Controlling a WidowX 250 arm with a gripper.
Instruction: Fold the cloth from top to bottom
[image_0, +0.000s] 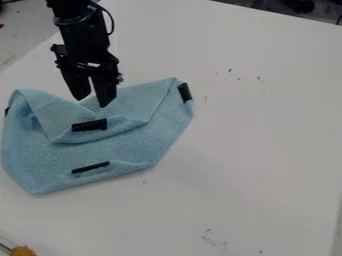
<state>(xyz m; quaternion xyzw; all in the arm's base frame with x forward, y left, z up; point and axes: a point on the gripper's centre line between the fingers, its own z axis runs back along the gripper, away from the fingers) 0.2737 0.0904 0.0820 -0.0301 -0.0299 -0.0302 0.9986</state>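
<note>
Partly folded light-blue fabric cloth (123, 145) lies beneath the black two-finger gripper (92, 102), fingers moderately parted, gripping nothing.

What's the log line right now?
gripper: open, at flap's upper side | flap: folded down, short of bottom edge | cloth: partly folded

Cloth (110, 151) coloured pale blue, finely mottled with lighter and darker tones. Strips (89, 125) on cloth coloured solid black. Gripper (92, 102) finished in black. Tabletop (260, 150) coloured pale greyish white, marked in spots with small dark grey scuffs. Small object (23, 251) at lower left edge coloured yellow-orange. Speck (1, 25) at upper left edge coloured red.
</note>
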